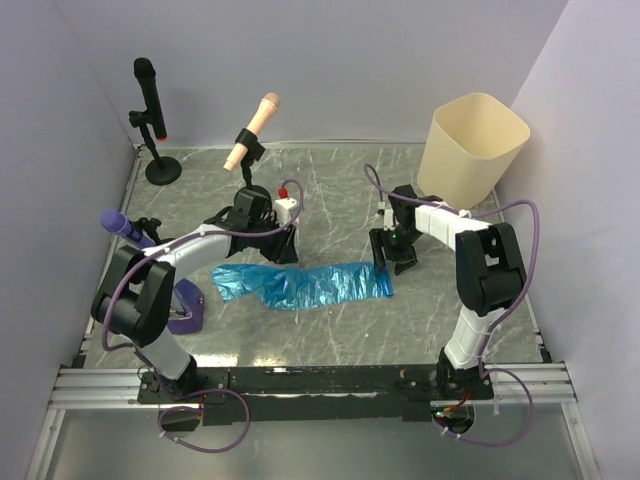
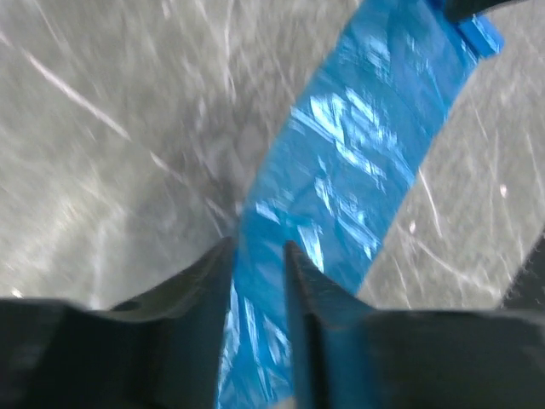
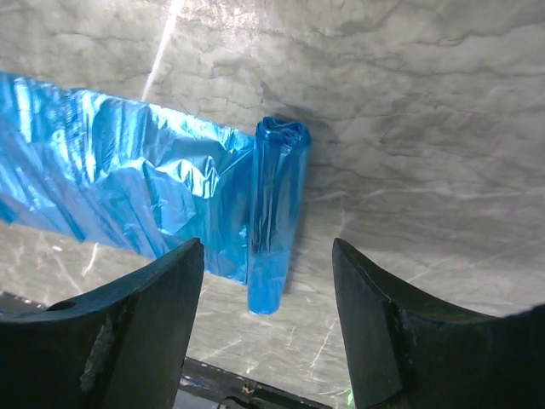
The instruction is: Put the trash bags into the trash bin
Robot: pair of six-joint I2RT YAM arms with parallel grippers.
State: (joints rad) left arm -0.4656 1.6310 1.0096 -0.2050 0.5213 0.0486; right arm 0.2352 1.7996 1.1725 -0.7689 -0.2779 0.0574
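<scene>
- Two arms are closest to us, the left arm (image 1: pixel 145 295) and the right arm (image 1: pixel 487 268). One is on each side of the trash bags (image 1: pixel 300 285).
- There is one long flat strip of blue trash bags. It lies on the grey table (image 1: pixel 350 335).
- One end of the strip is rolled up into one small roll (image 3: pixel 274 213). That end is on the right arm's side.
- The left gripper (image 2: pixel 257 249) is down over the flat part of the trash bags. Its two fingers are close together, and blue plastic shows in the gap. I cannot tell if they pinch it.
- The right gripper (image 3: pixel 266 249) is just above the roll. Its two fingers are spread wide and hold nothing. The roll lies between them and touches neither one.
- There are three microphones. One purple microphone (image 1: pixel 120 224) on a purple stand (image 1: pixel 186 315) is to the left of the trash bags.
- One pink microphone (image 1: pixel 255 128) and one black microphone (image 1: pixel 147 90) stand behind the trash bags. The black one is farther left.
- One trash bin (image 1: pixel 470 150) stands upright, farthest back. It is behind the roll end of the trash bags and off to the right, well apart from them. The trash bags are outside it.
</scene>
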